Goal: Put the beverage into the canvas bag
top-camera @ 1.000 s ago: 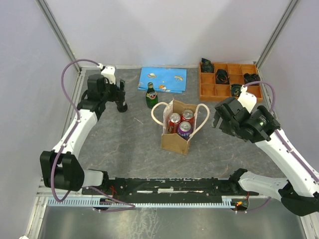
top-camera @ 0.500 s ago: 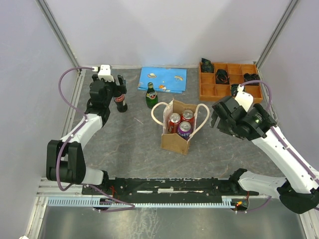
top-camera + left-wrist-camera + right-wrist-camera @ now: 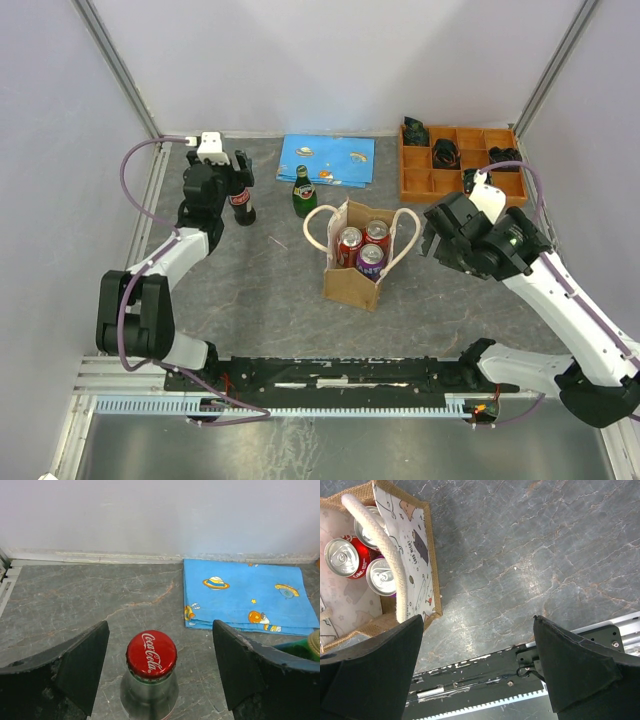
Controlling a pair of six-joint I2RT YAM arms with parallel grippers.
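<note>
A Coca-Cola bottle (image 3: 241, 200) with a red cap (image 3: 151, 654) stands upright at the far left of the table. My left gripper (image 3: 157, 667) is open, its fingers on either side of the bottle's neck with gaps on both sides. The tan canvas bag (image 3: 355, 262) with cream loop handles stands upright in the middle and holds three cans (image 3: 362, 560). A green bottle (image 3: 303, 192) stands just behind the bag. My right gripper (image 3: 477, 672) is open and empty, hovering to the right of the bag (image 3: 417, 550).
A blue patterned cloth (image 3: 327, 159) lies folded at the back; it also shows in the left wrist view (image 3: 245, 595). An orange compartment tray (image 3: 455, 160) with dark items sits back right. A black rail (image 3: 330, 375) runs along the near edge.
My left gripper has moved to the back left and now straddles the Coca-Cola bottle's neck. The right arm has shifted slightly left.
</note>
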